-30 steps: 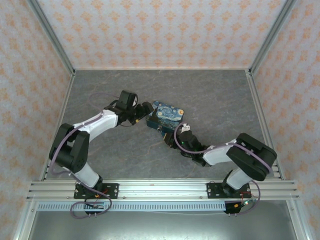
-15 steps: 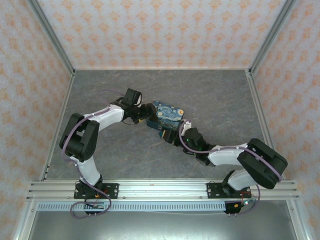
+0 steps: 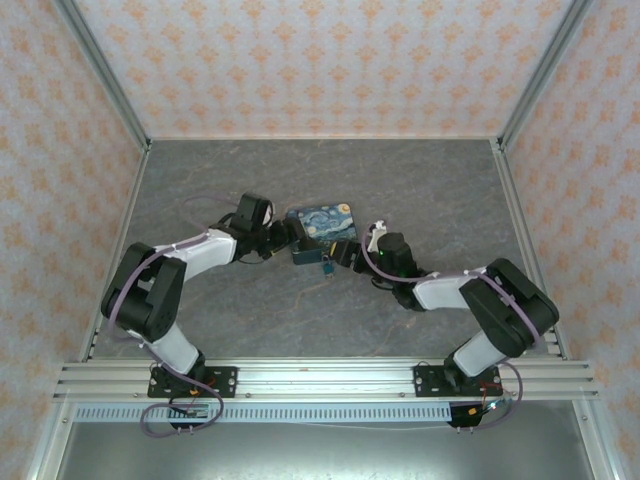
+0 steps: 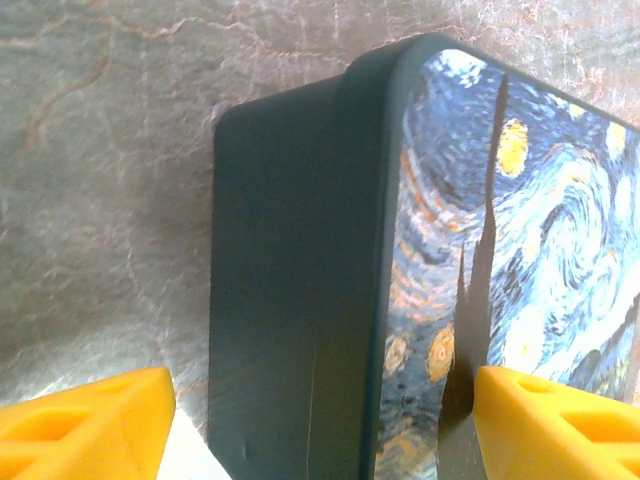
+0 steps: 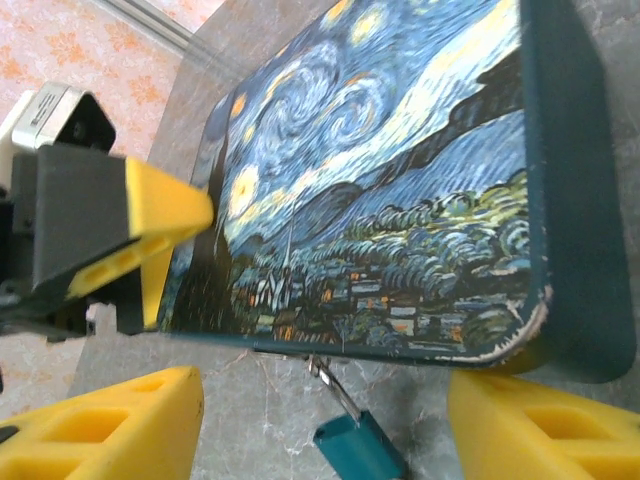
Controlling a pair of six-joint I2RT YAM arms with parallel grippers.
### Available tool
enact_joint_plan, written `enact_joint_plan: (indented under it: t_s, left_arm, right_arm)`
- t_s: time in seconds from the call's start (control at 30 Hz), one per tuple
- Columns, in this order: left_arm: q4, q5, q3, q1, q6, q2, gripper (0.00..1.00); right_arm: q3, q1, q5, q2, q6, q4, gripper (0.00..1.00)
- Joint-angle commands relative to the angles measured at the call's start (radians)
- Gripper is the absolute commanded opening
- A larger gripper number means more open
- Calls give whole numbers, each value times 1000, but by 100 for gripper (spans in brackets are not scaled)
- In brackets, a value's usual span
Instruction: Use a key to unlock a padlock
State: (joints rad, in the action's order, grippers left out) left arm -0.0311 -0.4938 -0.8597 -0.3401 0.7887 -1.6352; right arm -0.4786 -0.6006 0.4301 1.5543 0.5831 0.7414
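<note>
Left pincer (image 4: 322, 378) stood open astride end of tin (image 4: 290, 280), arm stretched low | right pincer (image 5: 325, 380) gaped toward tin front, arm low, elbow bent | padlock (image 5: 358, 446) sat at tin front edge, between right jaws, untouched

The desk (image 3: 200, 180) is a grey marbled surface with pale veining, evenly lit, with soft shadows. Three walls enclose it: the far wall (image 3: 320, 60), left wall (image 3: 50, 200) and right wall (image 3: 590, 200), all papered pale pink with an orange ornament pattern. Aluminium posts (image 3: 100, 70) rise at the far corners. A slotted aluminium rail (image 3: 320, 378) runs along the near edge. Nearer still lies a grey metal panel (image 3: 320, 450).
</note>
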Motion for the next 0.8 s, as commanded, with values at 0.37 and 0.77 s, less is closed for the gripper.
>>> enact_joint_plan:
  t_s: [0.37,0.77]
  left_arm:
    - [-100,65,151,-8,56,108,77]
    - [-102,72,157,-10,72,124,77]
  right_arm:
    - [-53,-66,-117,-150,-279,-379,64]
    - [-151,-247,-357,-63,-323,-538,63]
